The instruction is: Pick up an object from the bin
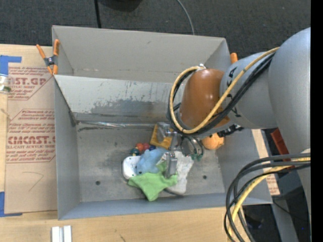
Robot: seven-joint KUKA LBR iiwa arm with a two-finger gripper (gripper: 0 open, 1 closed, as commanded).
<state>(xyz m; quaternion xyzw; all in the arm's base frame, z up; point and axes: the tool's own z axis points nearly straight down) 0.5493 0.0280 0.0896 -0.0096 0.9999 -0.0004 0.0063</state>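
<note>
My gripper (171,164) reaches down into a small heap at the front middle of the bin floor. Its tip sits between a light blue soft thing (150,161) on its left and a white crumpled cloth (184,173) on its right. A green cloth (150,184) lies just in front of it, spreading toward the bin's front wall. Behind the gripper a yellow-brown box (160,136) stands partly hidden by the wrist.
A white rounded thing (129,167) lies at the heap's left end, and small red and orange balls (141,147) sit behind the blue thing. An orange rounded thing (213,142) lies at the right under the arm. The bin's left third is bare floor.
</note>
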